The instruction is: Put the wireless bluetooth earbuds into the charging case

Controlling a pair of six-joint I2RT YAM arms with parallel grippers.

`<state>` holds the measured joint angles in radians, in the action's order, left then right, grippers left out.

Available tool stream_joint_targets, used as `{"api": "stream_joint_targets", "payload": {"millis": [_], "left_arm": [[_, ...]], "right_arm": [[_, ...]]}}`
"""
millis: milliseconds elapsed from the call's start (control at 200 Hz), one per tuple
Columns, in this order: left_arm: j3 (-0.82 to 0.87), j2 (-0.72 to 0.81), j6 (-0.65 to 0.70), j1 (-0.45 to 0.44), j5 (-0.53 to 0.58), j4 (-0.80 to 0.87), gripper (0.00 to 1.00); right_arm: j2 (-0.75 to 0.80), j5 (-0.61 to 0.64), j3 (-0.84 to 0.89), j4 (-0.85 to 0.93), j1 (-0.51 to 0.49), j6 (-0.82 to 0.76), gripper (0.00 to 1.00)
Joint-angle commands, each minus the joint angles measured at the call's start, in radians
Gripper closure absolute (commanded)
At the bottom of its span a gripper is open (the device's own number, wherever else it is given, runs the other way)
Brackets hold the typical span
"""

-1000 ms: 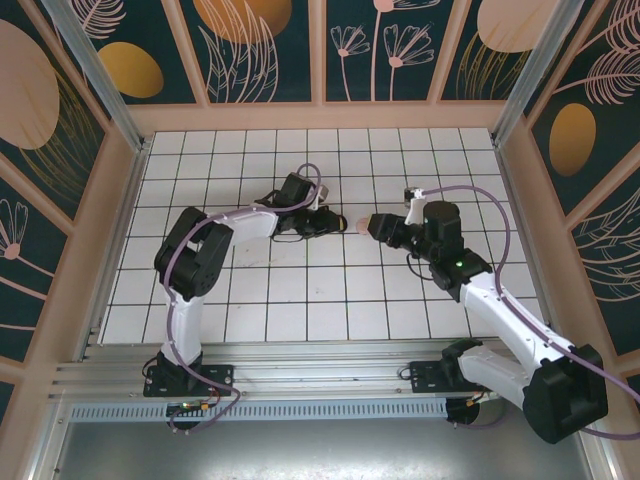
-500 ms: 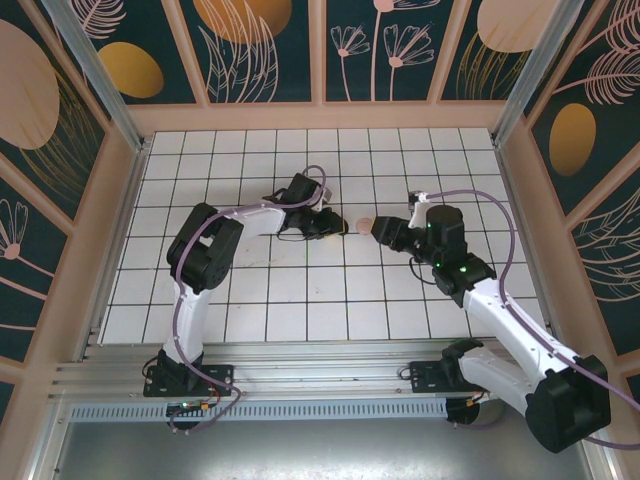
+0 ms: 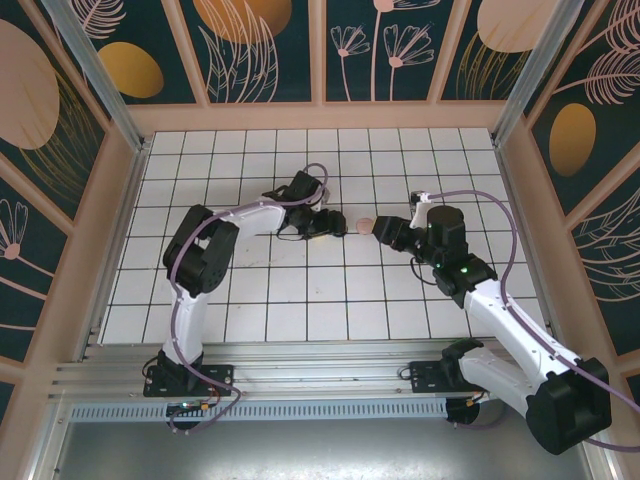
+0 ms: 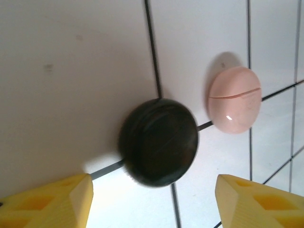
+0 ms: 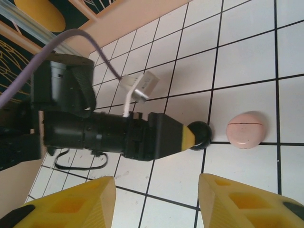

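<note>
A pink rounded charging case (image 4: pixel 235 99) lies shut on the white tiles, its seam showing. Beside it lies a black round disc-shaped thing (image 4: pixel 159 142) on a grid line. My left gripper (image 4: pixel 152 204) is open, its yellow fingertips (image 4: pixel 66 199) either side of and just short of the black disc. In the right wrist view one left fingertip (image 5: pixel 189 137) touches or nearly touches the black disc (image 5: pixel 201 135), and the pink case (image 5: pixel 245 129) sits just right of it. My right gripper (image 5: pixel 154 199) is open and holds nothing, hovering near both. The earbuds are out of view.
The white gridded table (image 3: pixel 250 300) is ringed by a low pink wall (image 3: pixel 320 116). The two grippers face each other at mid-table, left gripper (image 3: pixel 336 226) and right gripper (image 3: pixel 385 232), with the pink case (image 3: pixel 366 224) between them. A cable (image 5: pixel 71 164) trails beside the left arm.
My left gripper's jaws have gone from shut to open, and the left arm has shifted a little. The right wrist has hardly moved.
</note>
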<state>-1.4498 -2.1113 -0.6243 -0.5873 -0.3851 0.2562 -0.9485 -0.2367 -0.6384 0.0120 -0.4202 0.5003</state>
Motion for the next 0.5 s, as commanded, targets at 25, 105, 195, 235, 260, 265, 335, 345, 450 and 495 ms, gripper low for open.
{"api": "stream_joint_targets", "payload": {"millis": [25,105,195,235,260,265,335,345,450,495], "left_arm": [[0.005,0.136,0.101,0.015,0.182,0.115,0.26],[0.046,0.218,0.137,0.032,0.271,0.116,0.22],[0.124,0.322,0.168,0.071,0.384,0.08,0.14],[0.173,0.378,0.177,0.094,0.438,0.04,0.09],[0.209,0.419,0.183,0.109,0.473,0.011,0.03],[0.217,0.429,0.185,0.112,0.481,0.003,0.02],[0.323,0.531,0.204,0.152,0.591,-0.096,0.01],[0.339,0.545,0.205,0.155,0.608,-0.112,0.01],[0.514,0.669,0.244,0.188,0.805,-0.28,0.01],[0.586,0.709,0.268,0.193,0.9,-0.356,0.02]], "right_arm": [[0.003,0.087,0.018,-0.048,0.002,-0.055,0.46],[-0.015,0.144,0.03,-0.092,0.005,-0.101,0.36],[-0.039,0.229,0.04,-0.141,0.01,-0.155,0.04],[-0.052,0.272,0.046,-0.169,0.014,-0.184,0.01],[-0.061,0.297,0.053,-0.192,0.018,-0.2,0.01],[-0.062,0.302,0.054,-0.198,0.02,-0.202,0.01],[-0.084,0.354,0.08,-0.267,0.036,-0.232,0.01],[-0.087,0.36,0.083,-0.277,0.04,-0.235,0.01],[-0.117,0.421,0.133,-0.386,0.089,-0.267,0.01],[-0.128,0.432,0.157,-0.434,0.114,-0.302,0.01]]}}
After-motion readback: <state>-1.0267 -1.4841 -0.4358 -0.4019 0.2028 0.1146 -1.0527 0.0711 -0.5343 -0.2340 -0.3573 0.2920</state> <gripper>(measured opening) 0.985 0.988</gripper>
